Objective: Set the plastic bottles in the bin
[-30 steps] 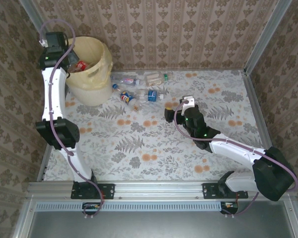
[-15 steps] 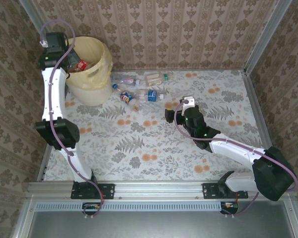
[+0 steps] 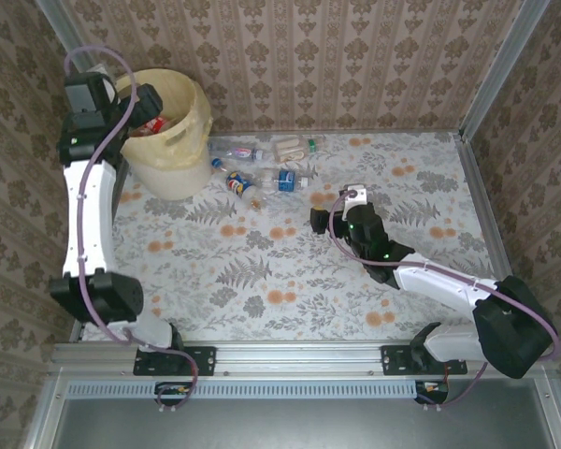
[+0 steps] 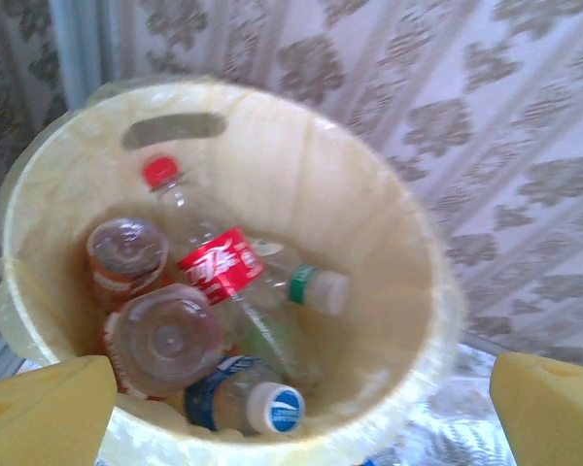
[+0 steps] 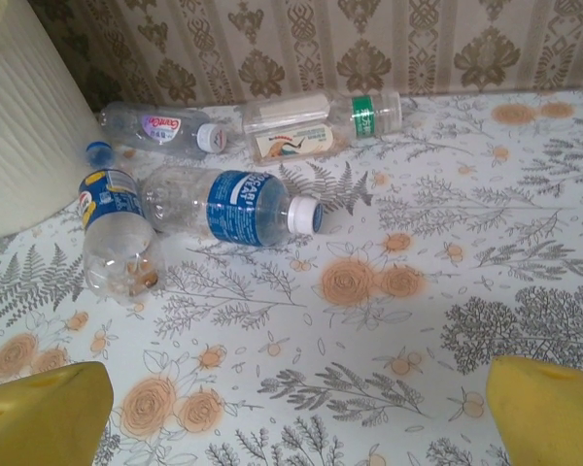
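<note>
Plastic bottles (image 3: 285, 180) sat in neither grip. Left gripper (image 4: 296, 413): yellow pads (image 4: 39, 413) spread wide with nothing between them, hanging over the mouth of the bin (image 4: 408, 223). Inside the bin, a red-label bottle (image 4: 219, 267) lay across several others.

Right gripper (image 5: 291, 417): pads likewise wide apart and empty, low over the table (image 5: 389, 320). It faced four bottles lying on their sides near the back wall, just beside the bin. Nearest was a blue-label bottle (image 5: 238, 206), white cap pointing right, touching a yellow-and-blue one (image 5: 112, 228). Behind them lay a clear bottle with red script (image 5: 160, 126) and a green-banded one (image 5: 316, 121).

Handling, as judged: all looked empty, so light; thin walls likely to dent under a squeeze; round and slick, apt to roll away if nudged. Best hold probably across the labelled mid-body, jaws square to the long axis. The neck below the cap looked stiffer but narrower.
</note>
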`<control>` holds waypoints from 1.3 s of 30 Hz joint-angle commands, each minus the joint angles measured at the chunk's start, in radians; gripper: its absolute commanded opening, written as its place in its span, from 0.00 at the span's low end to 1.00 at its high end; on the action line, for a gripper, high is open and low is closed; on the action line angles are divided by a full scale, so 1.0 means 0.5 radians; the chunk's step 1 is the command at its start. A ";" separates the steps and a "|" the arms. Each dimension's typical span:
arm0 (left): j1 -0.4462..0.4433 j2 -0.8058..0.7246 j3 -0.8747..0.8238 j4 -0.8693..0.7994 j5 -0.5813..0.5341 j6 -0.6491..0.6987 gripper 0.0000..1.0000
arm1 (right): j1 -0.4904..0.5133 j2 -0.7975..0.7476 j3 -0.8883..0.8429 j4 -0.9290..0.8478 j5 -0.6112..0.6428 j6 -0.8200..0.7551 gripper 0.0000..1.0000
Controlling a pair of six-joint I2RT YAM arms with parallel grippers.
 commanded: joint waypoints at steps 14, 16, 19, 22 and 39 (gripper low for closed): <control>-0.623 -0.334 -0.662 0.332 -0.441 -0.188 1.00 | -0.023 -0.015 -0.060 0.027 -0.031 0.228 1.00; -0.689 -0.328 -0.733 0.395 -0.432 -0.239 1.00 | -0.026 -0.031 -0.080 0.026 -0.030 0.231 1.00; -0.799 -0.264 -0.773 0.393 -0.474 -0.324 1.00 | -0.028 -0.055 -0.082 0.005 -0.008 0.247 1.00; -0.890 -0.138 -0.756 0.333 -0.518 -0.412 1.00 | -0.031 -0.069 -0.086 -0.016 0.024 0.268 1.00; -0.989 0.429 -0.623 0.360 -0.170 -0.735 1.00 | -0.120 -0.036 0.026 -0.380 -0.420 -0.143 1.00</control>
